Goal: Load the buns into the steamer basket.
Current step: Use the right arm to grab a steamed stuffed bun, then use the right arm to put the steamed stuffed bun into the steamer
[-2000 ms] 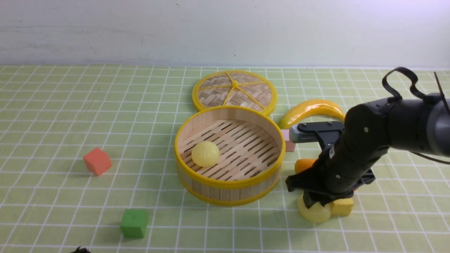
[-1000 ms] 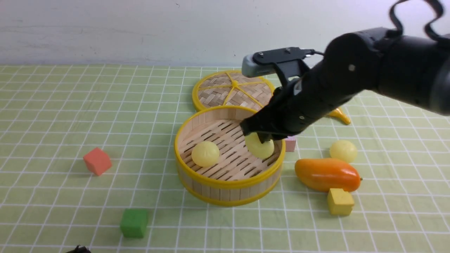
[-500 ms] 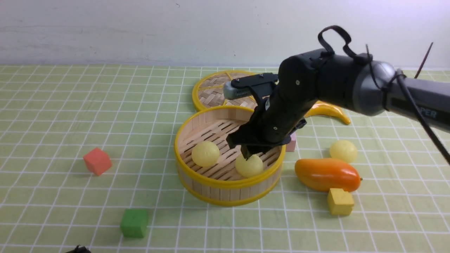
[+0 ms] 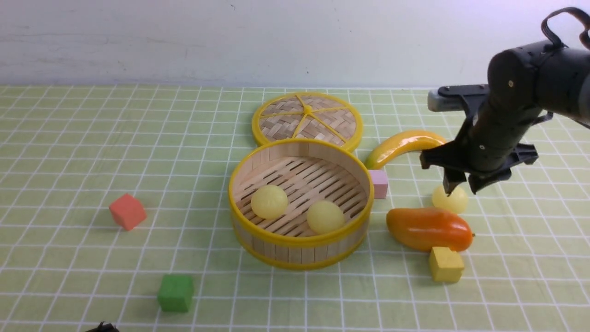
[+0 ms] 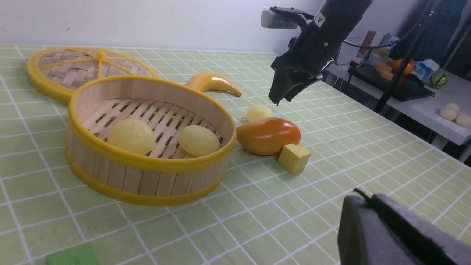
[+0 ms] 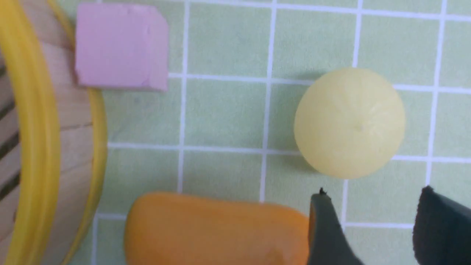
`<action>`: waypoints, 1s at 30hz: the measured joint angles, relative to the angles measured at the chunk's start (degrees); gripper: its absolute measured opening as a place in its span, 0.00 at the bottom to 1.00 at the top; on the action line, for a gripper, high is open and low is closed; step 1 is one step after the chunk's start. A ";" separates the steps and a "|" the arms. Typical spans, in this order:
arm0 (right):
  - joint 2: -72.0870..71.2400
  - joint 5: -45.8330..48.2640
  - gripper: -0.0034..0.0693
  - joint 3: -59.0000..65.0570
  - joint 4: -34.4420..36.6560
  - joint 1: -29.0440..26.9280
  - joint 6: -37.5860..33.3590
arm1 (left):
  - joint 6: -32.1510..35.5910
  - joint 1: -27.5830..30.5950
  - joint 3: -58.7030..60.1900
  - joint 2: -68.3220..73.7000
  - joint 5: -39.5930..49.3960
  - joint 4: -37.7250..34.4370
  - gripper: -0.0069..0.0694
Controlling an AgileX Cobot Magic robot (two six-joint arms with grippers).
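Right hand [image 4: 461, 188], wide and empty, leaves two buns [image 4: 269, 201] in the steamer basket [image 4: 299, 240], reaching for the third bun [image 4: 454, 203] outside it.

Left gripper [image 5: 390, 232] mostly off-frame, seemingly

Front wide; left wrist low; right wrist close overhead; all share basket [image 4: 300, 240].

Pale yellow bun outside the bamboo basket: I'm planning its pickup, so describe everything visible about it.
The small pale yellow matte bun is a round ball with faint pleats meeting at a top dimple. It sits upright on the green checked cloth, beyond the glossy orange mango without visibly touching it. The open right gripper hovers above it, not touching.
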 joint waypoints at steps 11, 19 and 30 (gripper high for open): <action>3.40 -6.83 0.50 0.00 4.19 -3.42 -1.58 | 0.00 0.00 0.00 0.00 0.35 0.00 0.12; 5.88 -9.04 0.49 0.00 6.17 -3.42 -2.24 | 0.00 0.00 0.00 0.00 0.42 0.00 0.12; 5.87 -8.68 0.06 0.00 5.45 -3.42 -4.75 | 0.00 0.00 0.00 0.00 0.42 0.00 0.12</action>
